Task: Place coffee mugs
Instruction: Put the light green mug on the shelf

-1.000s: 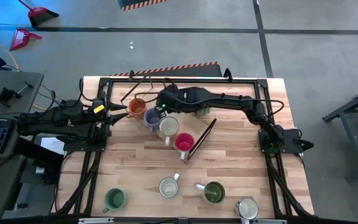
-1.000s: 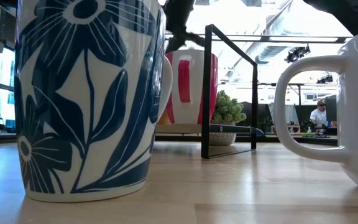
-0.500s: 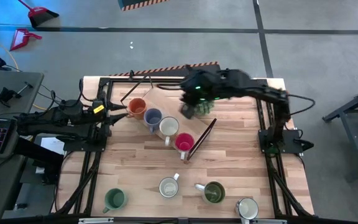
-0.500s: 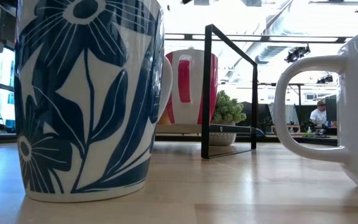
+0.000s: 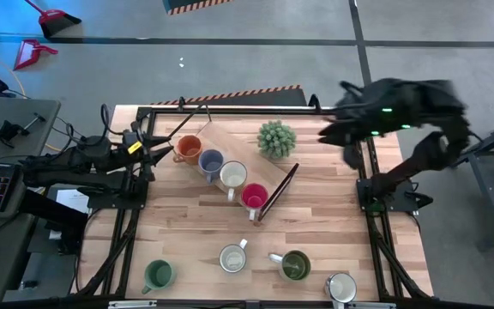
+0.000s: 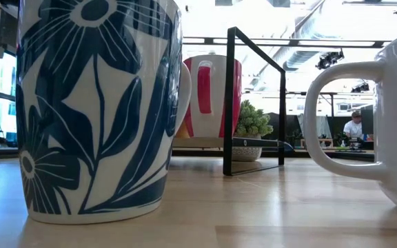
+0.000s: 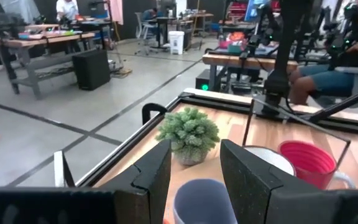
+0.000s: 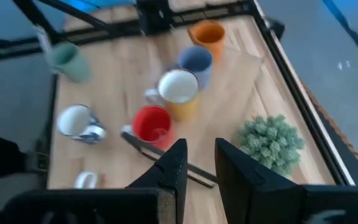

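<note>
**Four mugs in line, four left at the near edge**

Jaws on both arms hold nothing. The right gripper point(image 8: 196, 163) hangs high over the table's far right corner, its two fingers a narrow gap apart with only air between them. The left gripper point(image 7: 194, 171) is raised at the left end of the row, its fingers parted and empty, with the blue mug point(image 7: 205, 200) just in front of them.

Judging from how things lie, the task looks about half done. Four mugs stand in a touching diagonal row on a pale board point(image 5: 230, 142): orange mug point(image 5: 189, 149), blue mug point(image 5: 210, 162), cream mug point(image 5: 233, 176) and red mug point(image 5: 254, 197). A thin black frame point(image 5: 280, 190) stands just beside the red one, and a plant point(image 5: 277, 138) sits near the row on its far side.

Four more stand well apart along the near edge, seemingly not yet placed: green mug point(image 5: 158, 275), a white mug point(image 5: 232, 257), olive mug point(image 5: 295, 266) and another white mug point(image 5: 341, 287) at the right corner. If the row is the goal, these four are what remains.

No brand, label or readable writing shows anywhere. The low view gives only a dark blue flower-and-leaf pattern on a white mug point(image 6: 95, 110), and a red stripe down the mostly white outside of the red mug. On the right arm a small green light glows, with no text.
</note>
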Available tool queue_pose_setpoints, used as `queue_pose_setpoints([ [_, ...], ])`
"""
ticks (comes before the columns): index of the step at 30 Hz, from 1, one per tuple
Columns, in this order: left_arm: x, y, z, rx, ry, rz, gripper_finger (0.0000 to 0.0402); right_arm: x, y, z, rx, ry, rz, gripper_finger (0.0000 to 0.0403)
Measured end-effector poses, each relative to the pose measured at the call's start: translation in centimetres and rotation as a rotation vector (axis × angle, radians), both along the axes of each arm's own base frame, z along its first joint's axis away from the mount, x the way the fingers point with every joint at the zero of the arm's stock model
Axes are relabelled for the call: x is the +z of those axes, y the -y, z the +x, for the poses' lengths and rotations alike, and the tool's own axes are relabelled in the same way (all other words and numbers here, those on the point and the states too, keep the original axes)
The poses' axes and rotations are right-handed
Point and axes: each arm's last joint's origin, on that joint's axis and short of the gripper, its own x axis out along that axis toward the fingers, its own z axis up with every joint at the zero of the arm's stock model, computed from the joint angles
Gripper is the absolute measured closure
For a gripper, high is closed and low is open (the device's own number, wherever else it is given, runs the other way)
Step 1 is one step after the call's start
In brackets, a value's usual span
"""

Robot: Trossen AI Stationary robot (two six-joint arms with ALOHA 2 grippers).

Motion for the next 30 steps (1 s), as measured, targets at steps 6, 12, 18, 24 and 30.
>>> queue_pose_setpoints([
  [6,0.0,-0.1,-0.1,0.04,0.019,-0.031,0.0273,0.7,-1.6,-2.2,0.054,0.052,-0.036,0.0341],
  [12,0.1,-0.1,0.0,0.046,0.047,-0.077,0.0273,-3.0,-3.1,-1.5,0.022,-0.064,-0.152,0.0341],
  [18,0.1,-0.1,0.2,0.034,0.058,-0.113,0.0273,-8.6,-3.5,-3.0,0.036,0.053,-0.108,0.0351],
  [24,-0.3,0.0,1.1,0.022,0.031,-0.169,0.0273,-15.1,-3.0,-5.5,0.066,0.303,-0.012,0.0379],
  [30,-0.6,0.0,2.4,0.049,-0.023,-0.165,0.0273,-22.6,-3.0,-5.9,0.103,0.441,0.045,0.0386],
])
